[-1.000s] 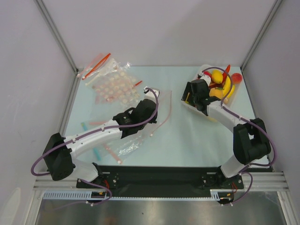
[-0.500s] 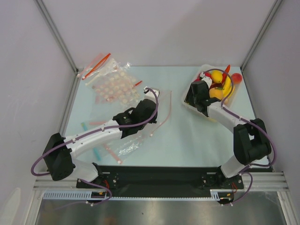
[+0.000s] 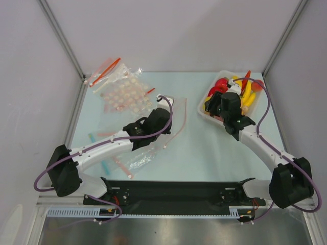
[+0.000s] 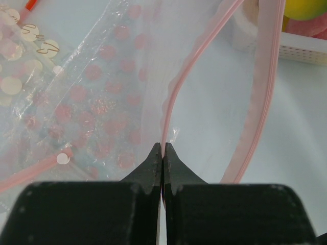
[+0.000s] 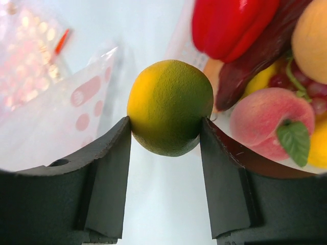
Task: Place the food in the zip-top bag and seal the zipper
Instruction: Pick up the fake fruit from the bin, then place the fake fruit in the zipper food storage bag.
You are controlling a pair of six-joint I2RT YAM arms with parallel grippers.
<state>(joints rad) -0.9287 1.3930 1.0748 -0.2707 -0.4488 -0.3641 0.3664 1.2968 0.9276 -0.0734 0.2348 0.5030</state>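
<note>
The right arm's fingers (image 5: 110,168) are gripping the green-yellow mango (image 5: 171,107) on both sides, holding it just beside the white tray (image 4: 301,51), where the red pepper (image 5: 230,25), eggplant (image 5: 255,61) and pink peach (image 5: 265,125) are lying. The left arm's fingers (image 4: 150,168) are clenching tightly on one lip of the zipper (image 4: 171,97) of the zip-top bag (image 3: 173,127), which is lying on the tabletop (image 3: 204,153) with its mouth facing the tray.

You have one mango (image 5: 170,107), one red pepper (image 5: 232,25), one eggplant (image 5: 258,58), one pink peach (image 5: 263,125), one orange peach (image 5: 311,41) (partly cut off), and one tray (image 4: 306,51) at the bench's (image 3: 204,148) far-right corner.
</note>
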